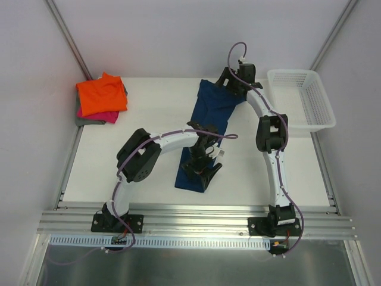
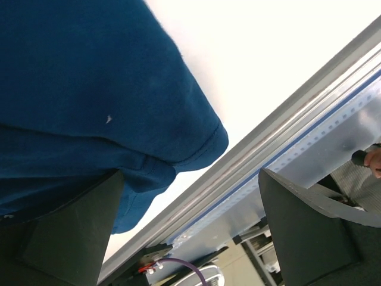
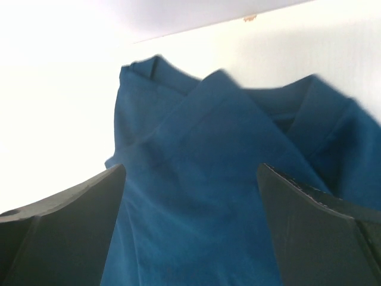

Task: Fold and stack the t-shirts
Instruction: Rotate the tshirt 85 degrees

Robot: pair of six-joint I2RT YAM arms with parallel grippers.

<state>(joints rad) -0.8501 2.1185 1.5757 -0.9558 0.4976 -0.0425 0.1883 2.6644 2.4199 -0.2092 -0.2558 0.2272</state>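
Note:
A navy blue t-shirt [image 1: 209, 122] lies folded into a long narrow strip down the middle of the table; its print is hidden. My left gripper [image 1: 201, 170] is open over the strip's near end, whose hem [image 2: 95, 107] fills the upper left of the left wrist view. My right gripper [image 1: 233, 83] is open over the far end, where bunched blue cloth [image 3: 202, 196] lies between the fingers. A folded stack with an orange t-shirt [image 1: 102, 94] on top of a pink one [image 1: 101, 115] and a grey one [image 1: 83, 120] sits at the far left.
A white lattice basket [image 1: 300, 98] stands at the far right of the table. The aluminium rail [image 1: 196, 214] runs along the near edge, and it also shows in the left wrist view [image 2: 280, 143]. White walls enclose the back and sides.

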